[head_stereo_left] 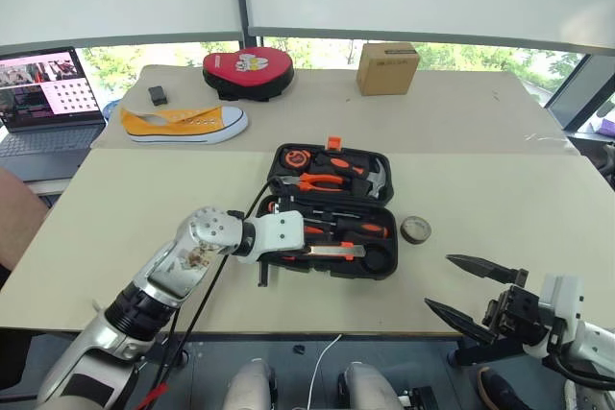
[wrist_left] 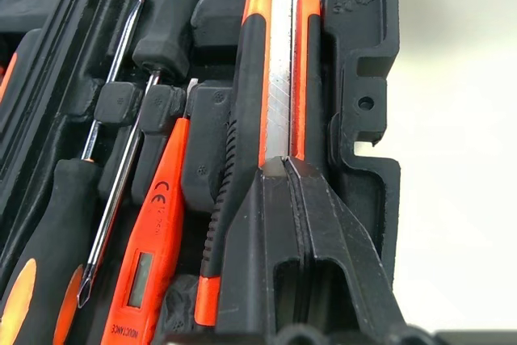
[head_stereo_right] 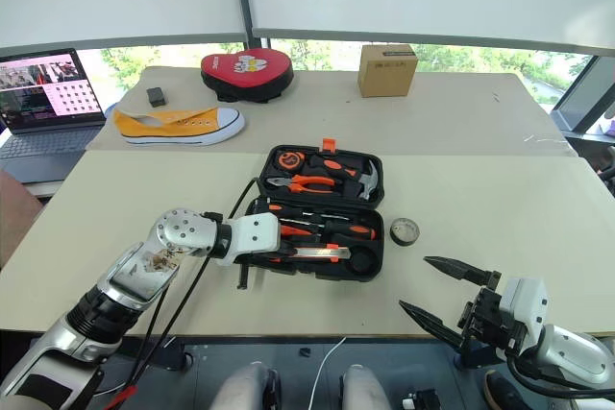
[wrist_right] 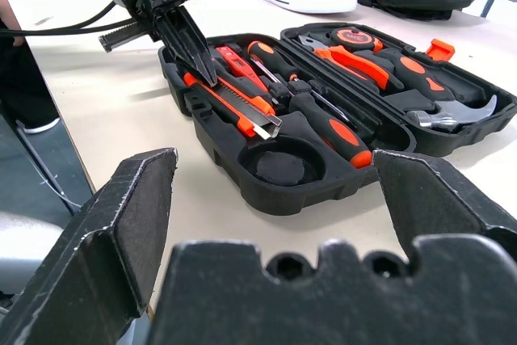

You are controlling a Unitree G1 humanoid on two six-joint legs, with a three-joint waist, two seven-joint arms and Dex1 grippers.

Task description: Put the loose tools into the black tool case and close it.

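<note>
Left tool [wrist_right: 206, 66]: its two black fingers are pressed together with nothing between them. The tips rest on the knife, so it looks like they are pushing it down into its slot.
Knife [wrist_left: 279, 78]: black and orange with a silver blade strip. It lies in the long slot at the near edge of the case, right under the left tool's tips.
Screwdrivers [wrist_right: 323, 123]: two with black and orange handles lie in the case just past the left tool, side by side in their own grooves.
Tester screwdriver [wrist_left: 153, 248]: slim and all orange, with a little window. It sits between the knife and the screwdrivers.
Tool case [head_stereo_left: 380, 266]: black plastic, lying open and flat on the worktop [head_stereo_left: 115, 218], with an orange latch on the far edge. The far half holds pliers [head_stereo_left: 322, 182] and a hammer [head_stereo_left: 377, 178]. A round hole in the near half, beyond the left tool's tips, has nothing in it.
Tape roll [head_stereo_left: 415, 229]: small, dark and round. It lies on the worktop just beside the case, between the two tools and closer to the right one. It likely goes in the round hole.
Right tool [head_stereo_left: 476, 293]: its fingers are spread wide apart and hold nothing. It hangs at the worktop's near edge, pointing toward the tape roll, likely ready to pick it up.
</note>
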